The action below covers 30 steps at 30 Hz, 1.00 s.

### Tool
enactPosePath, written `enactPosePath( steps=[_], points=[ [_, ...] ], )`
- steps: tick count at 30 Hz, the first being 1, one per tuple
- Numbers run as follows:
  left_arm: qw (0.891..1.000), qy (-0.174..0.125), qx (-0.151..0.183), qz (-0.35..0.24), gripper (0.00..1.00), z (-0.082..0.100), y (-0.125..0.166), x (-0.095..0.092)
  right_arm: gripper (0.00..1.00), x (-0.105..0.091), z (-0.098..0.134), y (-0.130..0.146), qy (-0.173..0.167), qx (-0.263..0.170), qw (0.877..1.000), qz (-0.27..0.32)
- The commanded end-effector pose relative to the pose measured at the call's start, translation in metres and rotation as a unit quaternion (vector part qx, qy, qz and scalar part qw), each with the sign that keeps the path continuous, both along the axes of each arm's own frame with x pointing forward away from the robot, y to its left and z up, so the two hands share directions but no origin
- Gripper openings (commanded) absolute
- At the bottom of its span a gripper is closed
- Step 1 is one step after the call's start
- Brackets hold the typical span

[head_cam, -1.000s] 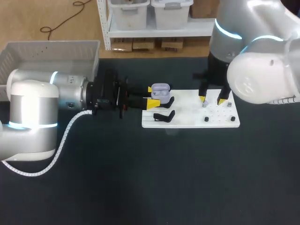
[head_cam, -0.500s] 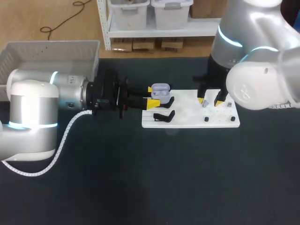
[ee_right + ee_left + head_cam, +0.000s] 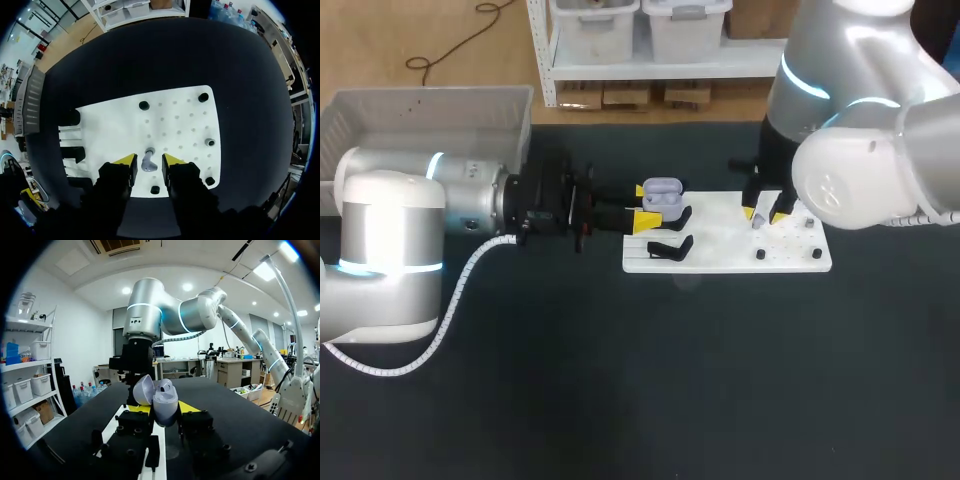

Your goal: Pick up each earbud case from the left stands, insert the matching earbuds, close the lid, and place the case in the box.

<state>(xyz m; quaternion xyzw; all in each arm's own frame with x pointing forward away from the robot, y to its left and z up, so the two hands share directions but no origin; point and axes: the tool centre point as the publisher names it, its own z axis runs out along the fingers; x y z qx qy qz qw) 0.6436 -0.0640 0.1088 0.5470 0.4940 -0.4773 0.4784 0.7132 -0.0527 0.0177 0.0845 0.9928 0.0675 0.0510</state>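
Lavender earbud case (image 3: 663, 195), lid flipped up, sits at the stand end of the white board (image 3: 720, 258) in the head view, pinched by the left gripper (image 3: 641, 206). The right gripper (image 3: 764, 217) hangs over the peg end, and the grey box (image 3: 420, 110) is well apart, past the left arm.

Left wrist view: both yellow tips hug the case's sides, so it's held.

Right wrist view: fingers set narrow, straddling a little earbud (image 3: 148, 163) on its peg, with slim gaps either side.

My worry: close off-centre and one tip shoves the bud off the peg, or pinches it crooked so it won't seat.
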Motion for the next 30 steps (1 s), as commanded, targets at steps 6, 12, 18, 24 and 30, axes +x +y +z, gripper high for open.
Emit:
enactPosePath(
  steps=[6, 12, 18, 24, 30],
  points=[
    [1.0, -0.001, 0.0, 0.001, 0.0, -0.0005, 0.0001, -0.0007, 0.3, -0.0015, -0.0024, -0.0024, 0.001, 0.0, 1.0, -0.006],
    [1.0, -0.001, 0.0, 0.001, 0.0, -0.0005, 0.0001, -0.0007, 0.28, -0.002, -0.0022, -0.0027, 0.002, 0.0, 1.0, -0.008],
    [1.0, -0.001, 0.0, 0.001, 0.0, -0.0005, 0.0001, -0.0007, 0.25, -0.0033, -0.0034, -0.0023, 0.005, 0.0, 1.0, -0.009],
    [1.0, -0.001, 0.0, 0.001, 0.0, -0.0005, 0.0001, -0.0007, 0.24, -0.0034, -0.0048, -0.0028, 0.008, -0.002, 1.0, -0.009],
    [1.0, -0.001, 0.0, 0.001, 0.0, -0.0005, 0.0001, -0.0007, 0.07, -0.0039, -0.0066, -0.0041, 0.011, -0.003, 1.0, -0.011]
  ],
)
